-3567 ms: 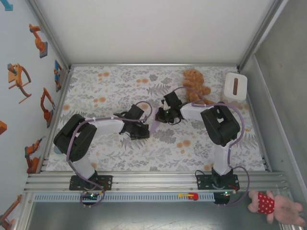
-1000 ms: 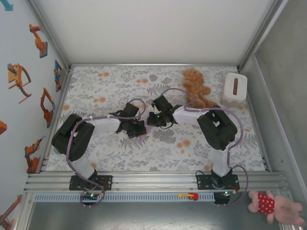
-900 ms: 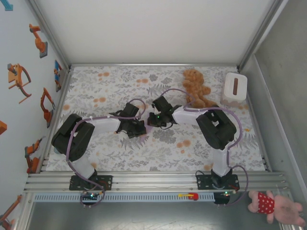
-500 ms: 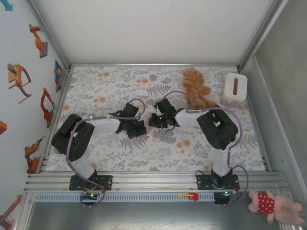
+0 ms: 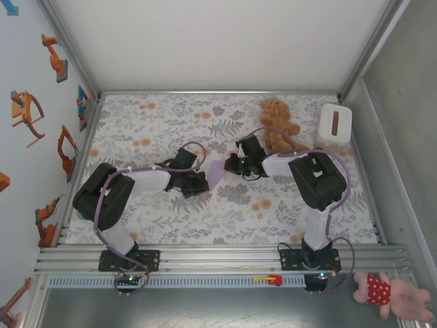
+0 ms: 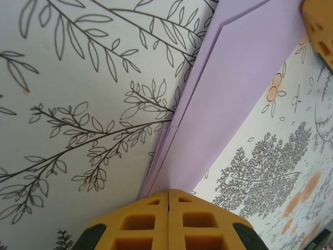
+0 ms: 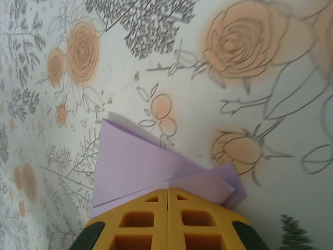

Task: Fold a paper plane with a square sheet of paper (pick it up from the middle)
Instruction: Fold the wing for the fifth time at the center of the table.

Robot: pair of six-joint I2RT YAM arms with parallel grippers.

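Left gripper [image 5: 202, 184]: seen from above at the table's middle. In its own wrist view its yellow fingertips [image 6: 169, 194] are pressed together, and the near end of the paper is pinched between them.

Paper [image 5: 216, 175]: a lavender strip, already folded into several layers, lies between the two grippers on the flowered tablecloth [image 5: 157, 130]. In the left wrist view the paper [image 6: 223, 120] is seen running away from the fingers toward 1 o'clock, with a stepped crease along its left edge.

Long axis: from above, the strip is laid from 7 o'clock, at the left gripper, to 1 o'clock, at the right one.

Right gripper [image 5: 231, 166]: its fingertips [image 7: 167, 191] are also closed, and they press and slide along the other end of the paper [image 7: 140, 166]. The layers are fanned out from under the pads toward 11 o'clock.

Teddy bear [image 5: 276, 126]: set at 1 o'clock from the right gripper, near it but apart from the paper.

White box [image 5: 334, 123]: placed at the far right edge, well apart.

Deciding relation: the left arm keeps its end in place, while the right one slides over the other end. It is judged that any next crease must be made across or along the 7-to-1 line, and that uneven pulling could tear or skew the layers.
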